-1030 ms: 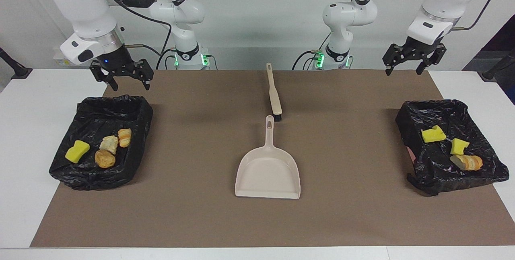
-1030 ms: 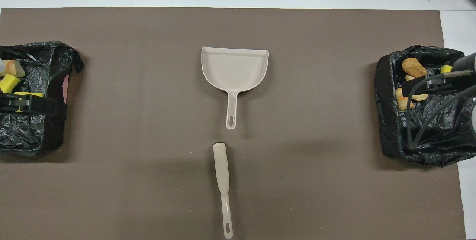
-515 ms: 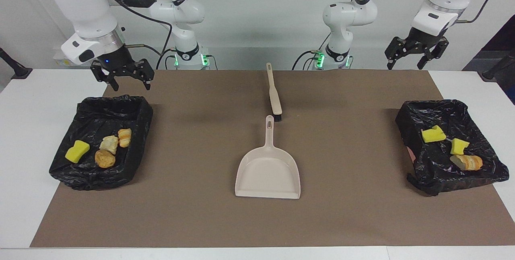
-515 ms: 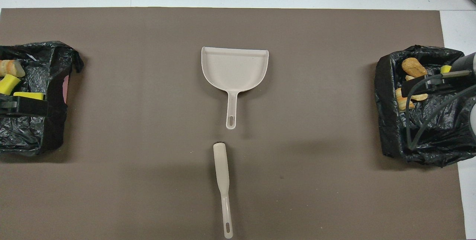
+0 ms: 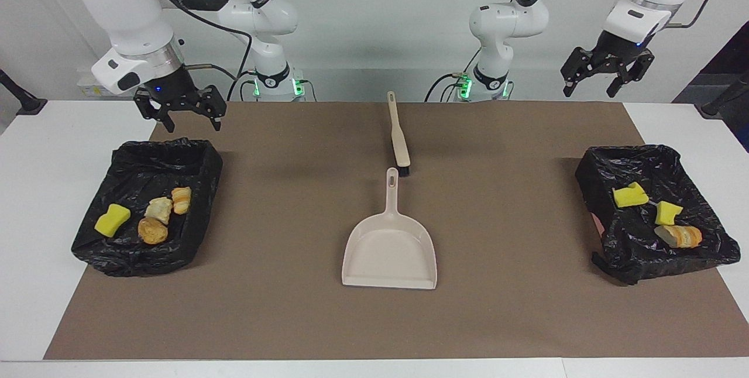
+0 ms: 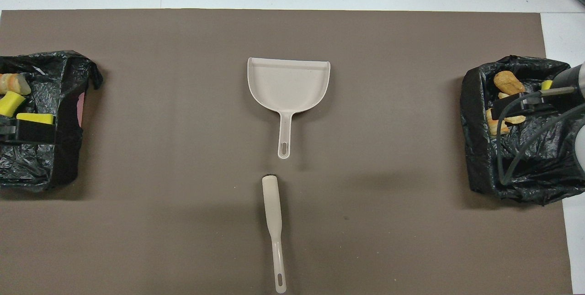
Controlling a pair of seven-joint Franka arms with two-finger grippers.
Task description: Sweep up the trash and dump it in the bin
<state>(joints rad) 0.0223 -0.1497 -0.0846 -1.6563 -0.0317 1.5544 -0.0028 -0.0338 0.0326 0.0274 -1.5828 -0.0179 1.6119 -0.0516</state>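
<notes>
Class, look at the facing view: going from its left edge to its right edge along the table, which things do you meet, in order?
Black-lined bin holding four scraps → dustpan and brush → black-lined bin holding three scraps.

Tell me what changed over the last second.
The left gripper rose, empty, from above the bin at its end of the table. The right gripper barely shifted. Both are open. The trash, dustpan and brush stayed put.

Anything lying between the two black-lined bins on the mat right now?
Only the dustpan and brush, mid-mat; no trash there. The facing view shows it all in the bins.
</notes>
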